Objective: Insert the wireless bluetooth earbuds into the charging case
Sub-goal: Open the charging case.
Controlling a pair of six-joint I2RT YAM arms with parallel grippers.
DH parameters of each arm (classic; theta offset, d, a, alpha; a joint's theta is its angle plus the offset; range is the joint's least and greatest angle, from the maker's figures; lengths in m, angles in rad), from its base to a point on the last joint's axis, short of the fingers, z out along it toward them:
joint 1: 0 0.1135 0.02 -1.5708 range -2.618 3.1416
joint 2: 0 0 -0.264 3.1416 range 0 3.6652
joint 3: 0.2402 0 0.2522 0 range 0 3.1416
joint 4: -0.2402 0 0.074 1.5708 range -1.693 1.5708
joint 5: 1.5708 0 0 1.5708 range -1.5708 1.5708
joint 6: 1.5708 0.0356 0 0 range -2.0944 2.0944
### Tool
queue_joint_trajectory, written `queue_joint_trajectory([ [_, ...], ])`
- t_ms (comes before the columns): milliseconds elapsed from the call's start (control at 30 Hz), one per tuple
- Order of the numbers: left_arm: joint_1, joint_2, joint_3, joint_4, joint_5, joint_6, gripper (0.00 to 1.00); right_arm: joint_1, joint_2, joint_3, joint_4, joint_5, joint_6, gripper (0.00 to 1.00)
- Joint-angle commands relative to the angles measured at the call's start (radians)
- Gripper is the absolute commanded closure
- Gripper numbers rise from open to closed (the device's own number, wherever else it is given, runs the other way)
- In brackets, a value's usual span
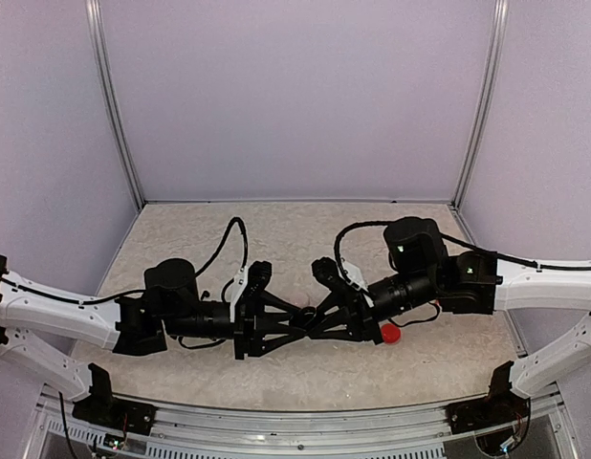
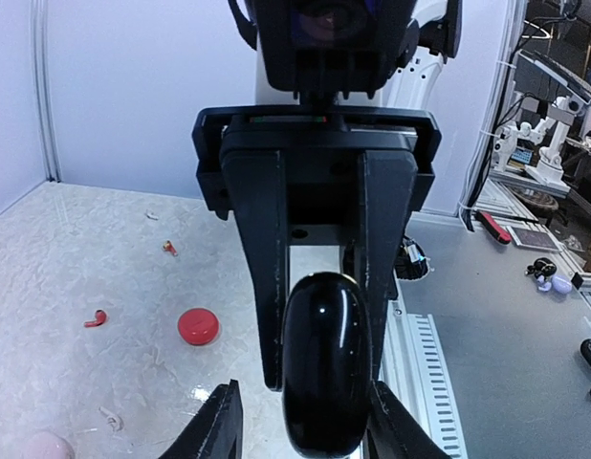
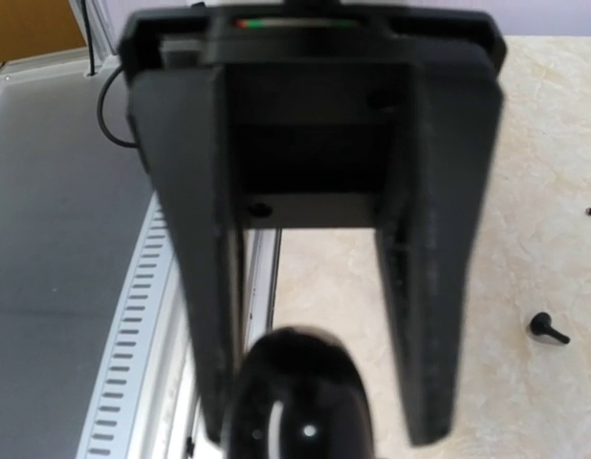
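Over the marbled surface point(image 2: 76, 258), our right tool point(image 2: 324, 373) seems to pinch the black charging case point(image 3: 295, 402), with our left tool point(image 2: 305, 430) slightly parted around it. If that pinch is weak, we drop it. A red earbud point(image 2: 96, 318) lies well below both tools.

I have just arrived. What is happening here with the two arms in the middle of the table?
The two arms meet above the table, with a glossy black charging case between them. The right gripper presses on both sides of it; the left gripper stands open around it, so this looks like a handover. A red earbud, a black earbud and a round red case lie loose on the table.
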Motion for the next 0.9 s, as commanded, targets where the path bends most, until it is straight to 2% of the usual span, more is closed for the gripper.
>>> queue_joint_trajectory([
  [0,-0.004,-0.027,0.019,-0.008,-0.055,-0.02,0.55,0.011,-0.034,-0.017,0.032,0.01,-0.008,0.85],
  [300,0.038,-0.077,-0.025,0.053,-0.063,-0.089,0.55,0.011,-0.037,-0.033,0.025,0.01,-0.021,0.94],
  [733,0.074,-0.116,-0.051,0.073,-0.067,-0.125,0.55,0.015,-0.063,-0.057,0.053,0.032,-0.027,0.97],
  [867,0.07,-0.138,-0.068,0.082,-0.04,-0.103,0.51,0.015,-0.077,-0.076,0.079,0.047,-0.02,0.97],
])
